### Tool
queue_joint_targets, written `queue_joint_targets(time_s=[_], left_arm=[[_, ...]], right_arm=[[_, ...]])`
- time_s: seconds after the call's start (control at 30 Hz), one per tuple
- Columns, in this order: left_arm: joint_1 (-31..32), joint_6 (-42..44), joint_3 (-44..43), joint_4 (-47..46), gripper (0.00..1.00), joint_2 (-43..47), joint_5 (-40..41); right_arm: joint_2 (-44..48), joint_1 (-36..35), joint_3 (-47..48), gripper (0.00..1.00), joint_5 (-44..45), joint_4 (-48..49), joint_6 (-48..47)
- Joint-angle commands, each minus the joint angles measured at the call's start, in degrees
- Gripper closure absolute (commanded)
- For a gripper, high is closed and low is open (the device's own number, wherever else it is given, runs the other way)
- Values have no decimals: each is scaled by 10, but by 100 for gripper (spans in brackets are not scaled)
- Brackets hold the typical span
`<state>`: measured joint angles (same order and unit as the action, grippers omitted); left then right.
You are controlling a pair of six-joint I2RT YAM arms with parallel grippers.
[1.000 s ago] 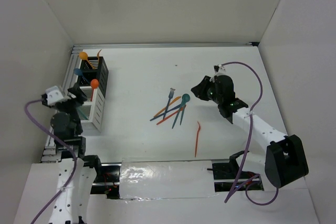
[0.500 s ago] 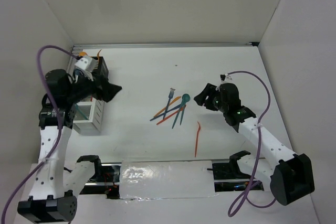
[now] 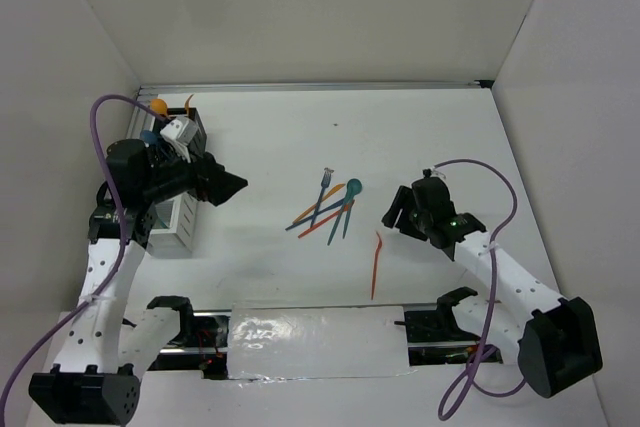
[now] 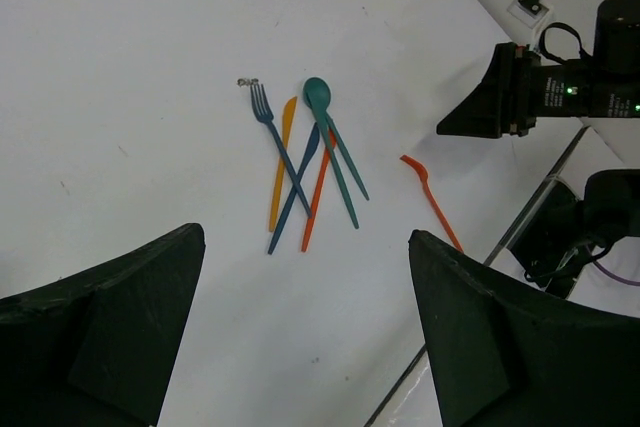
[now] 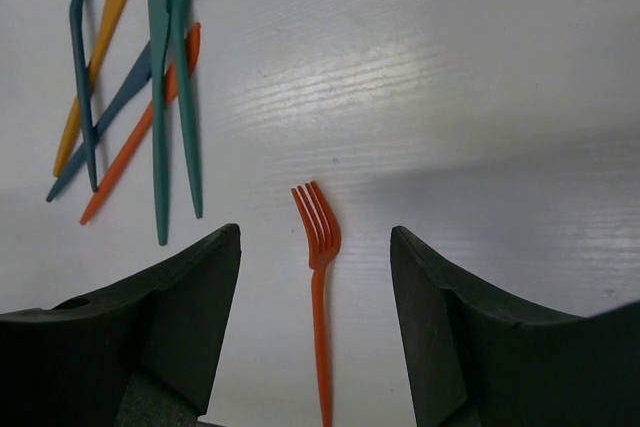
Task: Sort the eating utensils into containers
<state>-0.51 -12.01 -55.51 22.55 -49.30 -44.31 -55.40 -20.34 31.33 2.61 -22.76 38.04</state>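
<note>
Several utensils lie crossed in a pile [image 3: 328,209] at mid-table: a teal spoon [image 3: 353,187], a dark blue fork [image 3: 325,183], and orange, blue and teal pieces. A red-orange fork [image 3: 376,262] lies alone to their near right. My right gripper [image 3: 392,212] is open and empty just above that fork's tines; in the right wrist view the fork [image 5: 319,327] lies between the fingers. My left gripper [image 3: 232,187] is open and empty, in the air between the containers [image 3: 182,219] and the pile [image 4: 305,162]. The arm hides most of the bins; an orange spoon [image 3: 158,105] stands in them.
The bins stand against the left wall of the white enclosure. Walls close in the left, back and right. A shiny plate [image 3: 315,335] covers the near edge between the arm bases. My right gripper [image 4: 470,112] shows in the left wrist view.
My left arm has moved from beside the bins and swung right toward mid-table. My right gripper has moved nearer and down, from beside the teal spoon to over the lone fork.
</note>
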Motion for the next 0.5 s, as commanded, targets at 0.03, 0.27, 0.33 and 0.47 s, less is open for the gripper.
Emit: queue_joint_targets(time_s=[0.03,0.27,0.33,0.47], left_arm=[[3,-18,21,-33,4,-2,30],[24,-14,37,-31,5,-10,20],[31,-10,27,-16,5,-18,28],[52,-6,8,5,7,-49,37]], right_arm=[[-15,-17,6,33,27,-25,-13],[-72,-45,7,39,32,9,-20],[-84,-68,15,40,41,9,-24],[-123,-91,31,40,61,4,-26]])
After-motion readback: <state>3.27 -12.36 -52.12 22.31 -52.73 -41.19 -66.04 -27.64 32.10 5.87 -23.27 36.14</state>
